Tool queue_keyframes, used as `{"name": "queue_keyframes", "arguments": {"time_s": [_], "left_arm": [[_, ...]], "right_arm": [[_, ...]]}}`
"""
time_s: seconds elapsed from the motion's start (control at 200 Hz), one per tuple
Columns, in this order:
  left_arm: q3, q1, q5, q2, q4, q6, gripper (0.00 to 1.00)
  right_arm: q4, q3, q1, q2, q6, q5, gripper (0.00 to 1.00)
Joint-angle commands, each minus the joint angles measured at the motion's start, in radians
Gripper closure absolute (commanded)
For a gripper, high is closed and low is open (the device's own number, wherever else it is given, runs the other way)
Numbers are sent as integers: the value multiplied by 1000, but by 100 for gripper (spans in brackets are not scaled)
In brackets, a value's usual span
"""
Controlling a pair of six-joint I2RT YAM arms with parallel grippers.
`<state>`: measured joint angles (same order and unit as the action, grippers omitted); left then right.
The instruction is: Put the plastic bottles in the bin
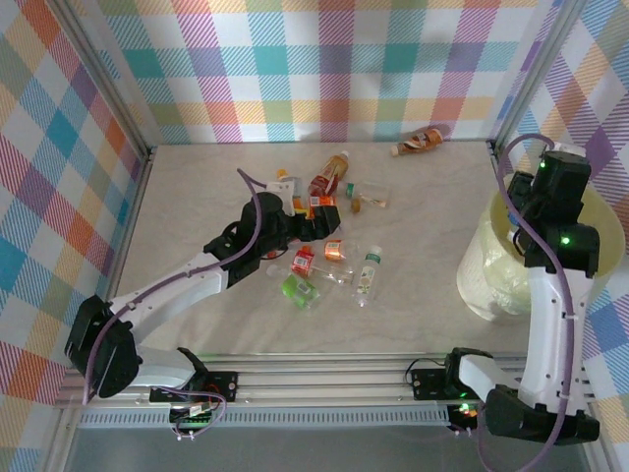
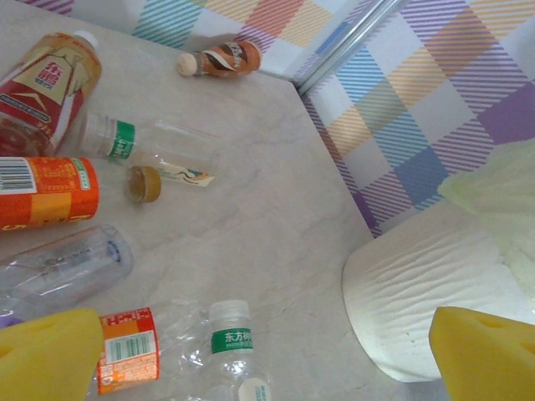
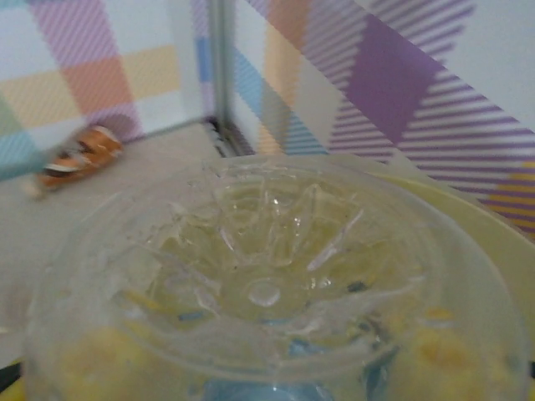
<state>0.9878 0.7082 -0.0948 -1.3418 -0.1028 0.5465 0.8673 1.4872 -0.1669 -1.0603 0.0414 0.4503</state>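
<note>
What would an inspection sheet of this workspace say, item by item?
surface: pale marbled table, no spill seen.
job's things: several plastic bottles lie in a loose cluster mid-table; one brown bottle lies apart by the far wall; the bin stands at the right side.
clutter: nothing seen.
grippers: left gripper open, high over the cluster; right gripper shut on a clear bottle above the bin.
cables: a purple cable arcs over the left arm; another loops beside the right arm.
surroundings: checked cloth walls on three sides, metal frame posts at the corners.
</note>
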Motion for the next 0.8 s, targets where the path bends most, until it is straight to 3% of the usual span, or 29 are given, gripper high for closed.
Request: {"name": "queue_keyframes", "arguments": {"time_s": [0.0,0.205,0.37,0.475,0.645,0.795], "left_arm": [[38,-7,-56,-29,-31,3,0],[61,-7,-146,-65,-43,-10,0],[69,-7,-143,-72,-62,-10,0],[103,-3,-244,-101,-75,-25,0],[161,34,-371,-151,-55,-105,0],[244,100,-363,-179,53,-233,0]], "right_arm": [[-1,-42,-33,-15,-40,103,59],[-38,-95,-83,-30,-58,133,56],[-6,-118,-160,-53,-38,127,54],[12,-132,-201,-75,-6,93,52],[19,-167,-241,-107,12,80,49],[16,-199,-268,-113,47,56,45]]}}
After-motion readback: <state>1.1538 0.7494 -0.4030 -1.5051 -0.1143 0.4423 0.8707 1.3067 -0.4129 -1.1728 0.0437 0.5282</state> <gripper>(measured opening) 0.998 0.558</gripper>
